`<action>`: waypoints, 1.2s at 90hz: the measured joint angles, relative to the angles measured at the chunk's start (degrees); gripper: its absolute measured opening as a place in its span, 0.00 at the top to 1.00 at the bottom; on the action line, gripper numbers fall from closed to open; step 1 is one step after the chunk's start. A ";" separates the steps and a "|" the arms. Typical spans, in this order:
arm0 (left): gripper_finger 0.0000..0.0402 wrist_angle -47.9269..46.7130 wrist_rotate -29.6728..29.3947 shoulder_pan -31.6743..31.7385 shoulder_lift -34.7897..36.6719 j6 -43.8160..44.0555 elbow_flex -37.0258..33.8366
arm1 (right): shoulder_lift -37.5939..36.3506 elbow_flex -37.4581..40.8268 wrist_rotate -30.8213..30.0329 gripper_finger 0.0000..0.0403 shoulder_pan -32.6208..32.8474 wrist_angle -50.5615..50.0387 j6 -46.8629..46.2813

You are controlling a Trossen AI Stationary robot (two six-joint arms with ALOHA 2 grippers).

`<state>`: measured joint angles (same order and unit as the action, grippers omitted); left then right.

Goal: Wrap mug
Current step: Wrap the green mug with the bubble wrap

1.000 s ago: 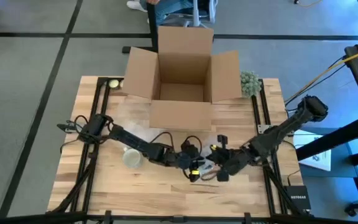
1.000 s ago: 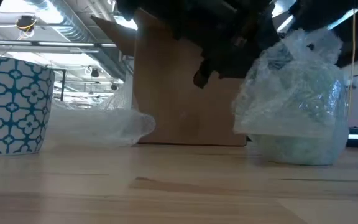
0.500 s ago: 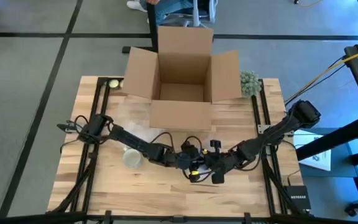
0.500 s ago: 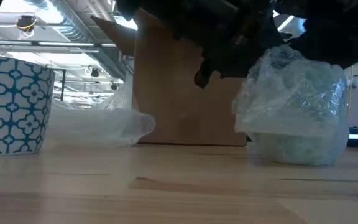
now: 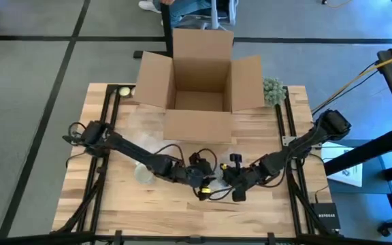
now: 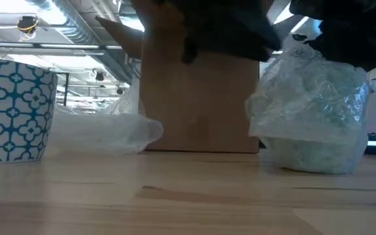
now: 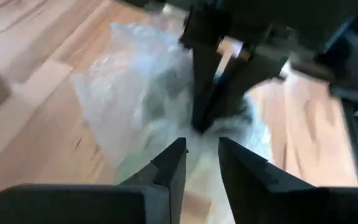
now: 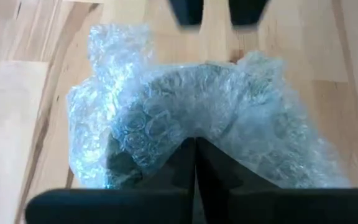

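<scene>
Mug (image 8: 166, 134), swathed in bubble wrap (image 8: 260, 143), sits on the table (image 5: 175, 211) directly ahead of my right gripper (image 8: 195, 163), whose fingers are pressed together on the wrap's near edge. My left gripper (image 7: 201, 163) faces it from the opposite side, fingers slightly parted, holding nothing. Beyond both: cardboard box (image 5: 199, 82); patterned mug (image 6: 10, 108) off past my left arm.

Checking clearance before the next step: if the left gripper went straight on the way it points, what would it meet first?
Probably the bubble-wrapped mug, right ahead of the left gripper; the right gripper's fingers sit just beyond. Depth is uncertain.
</scene>
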<state>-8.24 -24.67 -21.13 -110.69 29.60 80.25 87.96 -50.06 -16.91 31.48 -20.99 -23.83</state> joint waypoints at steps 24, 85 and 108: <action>0.81 -3.92 0.03 -2.95 -1.78 3.57 -0.28 | 0.00 0.02 -0.21 1.00 0.00 0.06 0.00; 0.81 21.72 1.58 1.22 -6.57 -4.98 -0.28 | 0.04 0.04 -0.52 1.00 0.00 0.24 0.20; 0.81 20.82 1.58 1.43 -6.57 -5.66 -0.28 | 0.04 0.04 -0.55 1.00 0.00 0.35 0.20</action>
<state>12.58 -23.09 -19.70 -117.25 23.95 79.96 88.01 -50.02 -17.45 31.48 -20.64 -23.64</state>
